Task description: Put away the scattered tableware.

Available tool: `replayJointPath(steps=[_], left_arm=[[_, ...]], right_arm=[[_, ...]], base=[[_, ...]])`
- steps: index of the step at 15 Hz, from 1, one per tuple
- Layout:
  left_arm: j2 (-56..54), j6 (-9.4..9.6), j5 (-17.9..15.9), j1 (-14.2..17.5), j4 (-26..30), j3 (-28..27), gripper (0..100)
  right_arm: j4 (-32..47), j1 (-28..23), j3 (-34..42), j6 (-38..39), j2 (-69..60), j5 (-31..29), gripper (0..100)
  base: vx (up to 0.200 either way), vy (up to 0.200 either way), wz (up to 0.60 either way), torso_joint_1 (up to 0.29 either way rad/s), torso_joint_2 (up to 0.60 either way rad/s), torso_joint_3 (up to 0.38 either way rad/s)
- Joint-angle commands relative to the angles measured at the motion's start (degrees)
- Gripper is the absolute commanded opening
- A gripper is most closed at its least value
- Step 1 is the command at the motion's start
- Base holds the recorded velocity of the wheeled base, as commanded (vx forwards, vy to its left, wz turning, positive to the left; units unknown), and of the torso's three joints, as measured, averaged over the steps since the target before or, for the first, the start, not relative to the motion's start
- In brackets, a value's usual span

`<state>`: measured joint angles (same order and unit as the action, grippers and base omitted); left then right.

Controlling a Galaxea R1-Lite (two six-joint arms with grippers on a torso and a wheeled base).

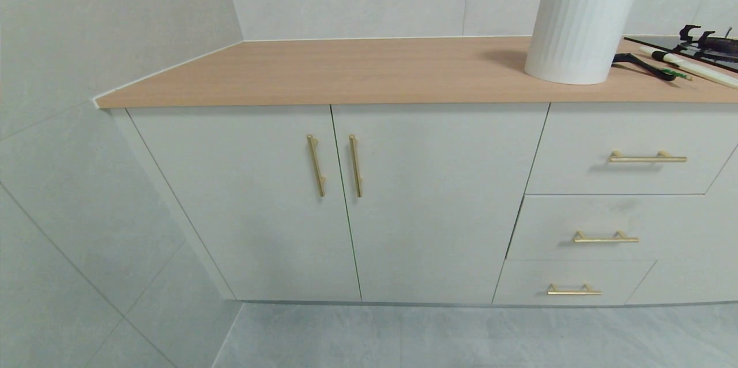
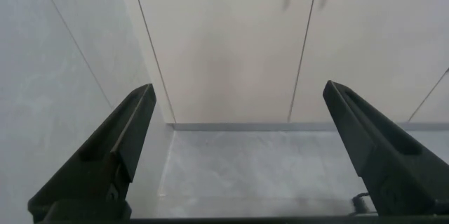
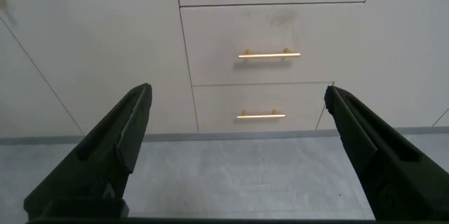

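On the wooden countertop [image 1: 357,71], at the far right, stands a tall white ribbed holder [image 1: 582,19]. Just right of it lie scattered utensils: a black-handled tool [image 1: 643,62], a green-tipped stick [image 1: 674,72] and a long white utensil [image 1: 700,68]. My left gripper [image 2: 238,94] hangs low before the cupboard doors, fingers wide apart with nothing between them. My right gripper [image 3: 238,92] is held low facing the lower drawers, also open and empty.
White double cupboard doors with gold handles [image 1: 334,165] sit under the counter, with three drawers [image 1: 611,224] to their right. A black stove grate [image 1: 712,44] is at the counter's far right. A tiled wall [image 1: 69,126] closes the left side; grey floor [image 1: 461,336] lies below.
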<state>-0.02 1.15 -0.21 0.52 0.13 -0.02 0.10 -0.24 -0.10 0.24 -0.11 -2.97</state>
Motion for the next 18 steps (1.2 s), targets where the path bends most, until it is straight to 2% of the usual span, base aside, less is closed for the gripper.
replayJointPath(steps=[1, 2, 11, 18], left_arm=[[0.0, -0.44, 0.0, 0.0, 0.0, 0.0, 100], [0.0, -0.97, 0.1, 0.0, 0.0, 0.0, 100], [0.0, -0.97, 0.1, 0.0, 0.0, 0.0, 100], [0.0, -1.06, 0.1, 0.0, 0.0, 0.0, 100]], right_arm=[[0.1, 0.0, 0.0, 0.0, 0.1, 0.0, 100], [0.1, 0.0, 0.0, -0.2, 0.1, 0.5, 100], [0.1, 0.0, 0.0, -0.2, 0.1, 0.7, 100], [0.1, 0.0, 0.0, -0.1, 0.1, 0.7, 100]], base=[[0.0, 0.0, 0.0, 0.0, 0.0, 0.0], [0.0, 0.0, 0.0, 0.0, 0.0, 0.0], [0.0, 0.0, 0.0, 0.0, 0.0, 0.0], [0.0, -0.2, 0.0, 0.006, 0.0, 0.001]])
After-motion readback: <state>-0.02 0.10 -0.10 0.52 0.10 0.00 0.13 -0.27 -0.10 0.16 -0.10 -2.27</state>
